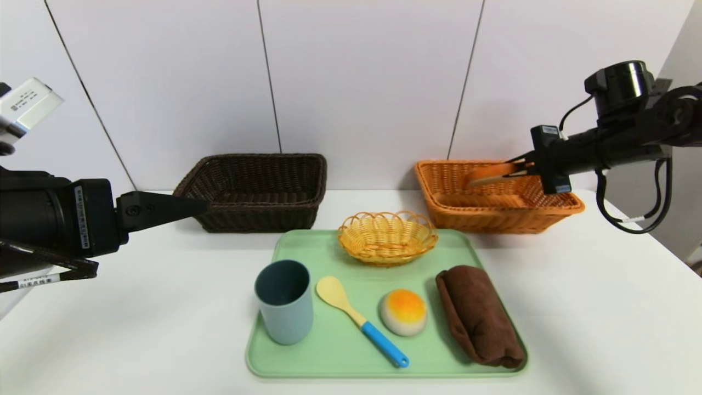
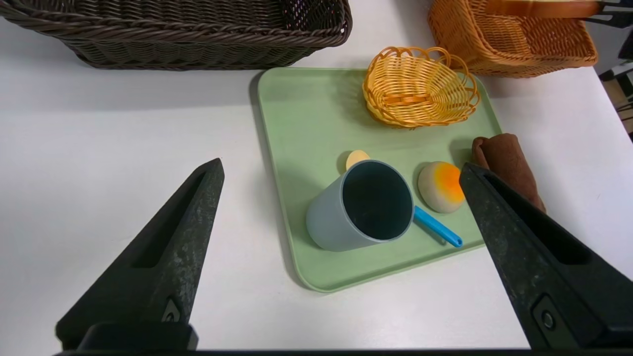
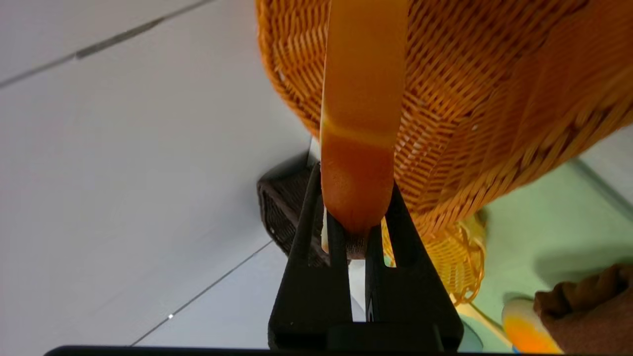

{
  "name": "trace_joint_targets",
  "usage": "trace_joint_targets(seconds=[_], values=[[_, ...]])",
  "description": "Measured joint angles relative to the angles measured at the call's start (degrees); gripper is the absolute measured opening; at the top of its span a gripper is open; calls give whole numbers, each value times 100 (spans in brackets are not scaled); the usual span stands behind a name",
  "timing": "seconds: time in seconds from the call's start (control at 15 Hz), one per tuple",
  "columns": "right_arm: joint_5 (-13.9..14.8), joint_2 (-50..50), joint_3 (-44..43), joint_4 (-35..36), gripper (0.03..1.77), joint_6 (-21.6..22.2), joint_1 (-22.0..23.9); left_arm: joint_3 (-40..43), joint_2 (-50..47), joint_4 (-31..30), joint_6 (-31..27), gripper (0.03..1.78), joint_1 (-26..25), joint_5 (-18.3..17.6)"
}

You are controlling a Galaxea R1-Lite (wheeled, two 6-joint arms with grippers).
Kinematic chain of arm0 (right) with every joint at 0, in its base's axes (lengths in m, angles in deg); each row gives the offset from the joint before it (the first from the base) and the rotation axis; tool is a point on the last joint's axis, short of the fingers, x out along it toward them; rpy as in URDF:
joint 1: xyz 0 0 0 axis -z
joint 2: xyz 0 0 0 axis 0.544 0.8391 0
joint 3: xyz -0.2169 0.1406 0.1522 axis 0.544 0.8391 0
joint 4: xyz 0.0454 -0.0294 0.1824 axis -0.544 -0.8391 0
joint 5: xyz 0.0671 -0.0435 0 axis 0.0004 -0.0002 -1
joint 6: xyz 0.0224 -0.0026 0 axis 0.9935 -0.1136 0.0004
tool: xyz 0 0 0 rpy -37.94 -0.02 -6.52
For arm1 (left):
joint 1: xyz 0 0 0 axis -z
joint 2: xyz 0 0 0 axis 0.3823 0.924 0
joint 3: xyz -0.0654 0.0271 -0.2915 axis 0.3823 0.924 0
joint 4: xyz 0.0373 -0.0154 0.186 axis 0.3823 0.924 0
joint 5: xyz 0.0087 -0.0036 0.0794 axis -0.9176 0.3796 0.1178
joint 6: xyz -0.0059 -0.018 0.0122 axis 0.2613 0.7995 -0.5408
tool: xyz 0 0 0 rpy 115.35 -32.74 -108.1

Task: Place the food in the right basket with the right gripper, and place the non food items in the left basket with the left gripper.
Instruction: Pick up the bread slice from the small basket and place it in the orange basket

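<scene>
Head view, right gripper: the black two-fingered right gripper (image 1: 521, 169) reached in from the right over the large rectangular orange-tan wicker basket (image 1: 455, 211), its jaws clamped on the thick bread slice with orange-brown crust (image 1: 491, 174), which hung above the basket's inside.
Head view, left gripper: the black pointed left gripper (image 1: 192, 207) hovered at the left, beside the large rectangular dark brown wicker basket (image 1: 258, 211), holding nothing.
Head view, tray: the flat green tray (image 1: 334, 351) carried the grey-blue cup (image 1: 284, 302), the pale wooden spoon with a bright blue handle (image 1: 362, 326), the round white bun with an orange-yellow top (image 1: 403, 311), the rolled dark brown towel (image 1: 477, 315) and a small round yellow wicker basket (image 1: 387, 237).
Left wrist view: the left gripper's fingers (image 2: 163, 262) stood wide apart above the white table (image 2: 123, 148); the cup lay between them but farther off, untouched.
Right wrist view: the right gripper's jaws pinched the crust end of the bread slice, which stuck out from the tips in front of the orange-tan basket's wall.
</scene>
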Motion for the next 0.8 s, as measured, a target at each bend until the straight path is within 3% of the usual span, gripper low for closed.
trace_joint_targets(seconds=[0.47, 0.8], values=[[-137, 606, -269, 78, 14, 28, 52, -13, 182, 195, 5, 169, -17, 85], [-463, 685, -441, 76, 14, 91, 55, -13, 291, 188, 2, 169, -17, 83]])
